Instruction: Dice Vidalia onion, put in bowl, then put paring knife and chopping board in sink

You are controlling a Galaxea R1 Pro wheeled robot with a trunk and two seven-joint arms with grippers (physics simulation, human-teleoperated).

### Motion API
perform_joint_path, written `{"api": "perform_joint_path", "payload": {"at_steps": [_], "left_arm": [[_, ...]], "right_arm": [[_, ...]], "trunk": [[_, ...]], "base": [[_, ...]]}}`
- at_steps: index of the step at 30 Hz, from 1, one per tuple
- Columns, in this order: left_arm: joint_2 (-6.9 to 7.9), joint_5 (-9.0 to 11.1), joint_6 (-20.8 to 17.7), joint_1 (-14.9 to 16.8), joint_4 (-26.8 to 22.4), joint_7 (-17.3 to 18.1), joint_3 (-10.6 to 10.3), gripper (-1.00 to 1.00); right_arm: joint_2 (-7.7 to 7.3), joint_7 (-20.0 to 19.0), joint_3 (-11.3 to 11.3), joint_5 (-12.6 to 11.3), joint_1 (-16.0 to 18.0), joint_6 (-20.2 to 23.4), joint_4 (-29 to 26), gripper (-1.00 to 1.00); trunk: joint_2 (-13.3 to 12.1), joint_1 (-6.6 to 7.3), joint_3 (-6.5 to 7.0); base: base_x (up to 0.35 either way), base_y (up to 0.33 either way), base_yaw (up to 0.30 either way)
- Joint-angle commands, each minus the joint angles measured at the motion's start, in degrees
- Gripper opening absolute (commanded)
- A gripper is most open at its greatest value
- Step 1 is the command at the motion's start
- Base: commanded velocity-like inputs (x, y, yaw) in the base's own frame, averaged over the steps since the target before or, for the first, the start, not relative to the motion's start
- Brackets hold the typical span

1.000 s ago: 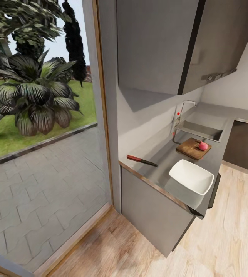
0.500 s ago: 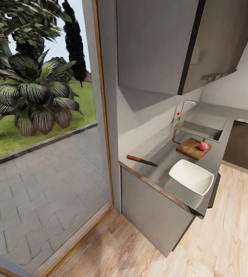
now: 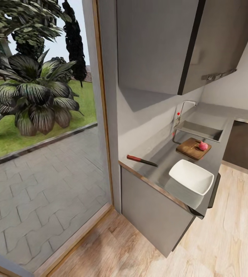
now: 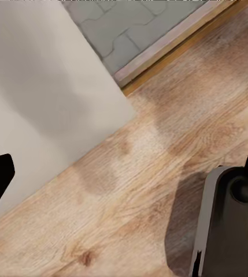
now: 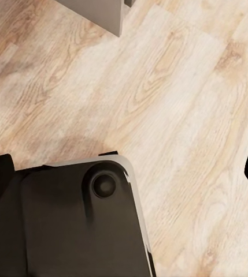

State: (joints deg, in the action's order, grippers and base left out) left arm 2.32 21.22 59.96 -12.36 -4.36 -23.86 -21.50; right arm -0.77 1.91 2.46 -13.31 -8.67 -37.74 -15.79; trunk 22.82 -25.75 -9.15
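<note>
On the countertop (image 3: 160, 169), paring knife (image 3: 141, 160), white bowl (image 3: 191, 177) and chopping board (image 3: 193, 148) bearing the pink onion (image 3: 203, 146) lie before the sink (image 3: 201, 130); both grippers' finger spread cannot be told.

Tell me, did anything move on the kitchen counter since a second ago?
No, nothing visibly changed. The pink onion sits on the chopping board beside the sink, the paring knife lies on the countertop, and the bowl stands near the counter's front edge, all just as before. The camera did not shift either.
</note>
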Motion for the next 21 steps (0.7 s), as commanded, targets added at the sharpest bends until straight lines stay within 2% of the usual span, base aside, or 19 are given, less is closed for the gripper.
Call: {"api": "perform_joint_path", "payload": {"at_steps": [1,3,4,5,6,8,9,11,13,16,19,21], "left_arm": [[0.04,-0.2,0.0,0.0,-0.5,1.9,-0.2,1.0],[-0.03,-1.1,0.0,0.0,-0.7,5.6,1.1,1.0],[-0.08,-1.7,0.0,0.0,-0.8,8.6,3.4,1.0],[-0.24,-2.4,0.0,0.0,-1.1,11.9,6.8,1.0],[-0.36,-2.7,0.0,0.0,-1.4,13.5,8.8,1.0],[-0.97,-4.5,0.0,0.0,-3.4,19.6,17.2,1.0],[-1.41,-6.2,0.0,-0.2,-7.3,23.1,21.9,1.0],[-1.78,-7.3,0.0,-0.8,-11.3,24.5,23.9,1.0],[-2.2,-7.6,0.0,-1.8,-14.0,25.0,24.6,1.0],[-3.16,-7.9,-2.7,-4.2,-20.5,25.1,25.3,1.0],[-4.25,-8.1,-5.2,-6.2,-24.5,25.2,26.4,1.0],[-5.45,-8.5,-6.9,-8.0,-27.5,25.4,29.2,1.0]], "right_arm": [[-0.02,0.2,0.3,-0.2,0.0,0.0,-0.1,1.0],[-0.02,0.2,0.3,-0.2,0.0,0.0,-0.1,1.0],[-0.02,0.2,0.3,-0.2,0.0,0.0,-0.1,1.0],[-0.02,0.2,0.3,-0.2,0.0,0.0,-0.1,1.0],[-0.02,0.2,0.3,-0.2,0.0,0.0,-0.1,1.0],[-0.02,0.2,0.3,-0.2,0.0,0.0,-0.1,1.0],[-0.02,0.2,0.3,-0.2,0.0,0.0,-0.1,1.0],[-0.02,0.2,0.3,-0.2,0.0,0.0,-0.1,1.0],[-0.02,0.2,0.3,-0.2,0.0,0.0,-0.1,1.0],[-0.02,0.2,0.3,-0.2,0.0,0.0,-0.1,1.0],[-0.02,0.2,0.3,-0.2,0.0,0.0,-0.1,1.0],[-0.02,0.2,0.3,-0.2,0.0,0.0,-0.1,1.0]], "trunk": [[0.1,-0.04,-0.09],[0.1,-0.04,-0.09],[0.1,-0.04,-0.09],[0.1,-0.04,-0.09],[0.1,-0.04,-0.09],[0.1,-0.04,-0.09],[0.1,-0.04,-0.09],[0.1,-0.04,-0.09],[0.1,-0.04,-0.09],[0.1,-0.04,-0.09],[0.1,-0.04,-0.09],[0.1,-0.04,-0.09]], "base": [[0.0,0.0,0.0],[0.0,0.0,0.0],[0.0,0.0,0.0],[0.0,0.0,0.0],[0.0,0.0,0.0],[0.0,0.0,0.0],[0.0,0.0,0.0],[0.0,0.0,0.0],[0.0,0.0,0.0],[0.0,0.0,0.0],[0.0,0.0,0.0],[0.0,0.0,0.0]]}}
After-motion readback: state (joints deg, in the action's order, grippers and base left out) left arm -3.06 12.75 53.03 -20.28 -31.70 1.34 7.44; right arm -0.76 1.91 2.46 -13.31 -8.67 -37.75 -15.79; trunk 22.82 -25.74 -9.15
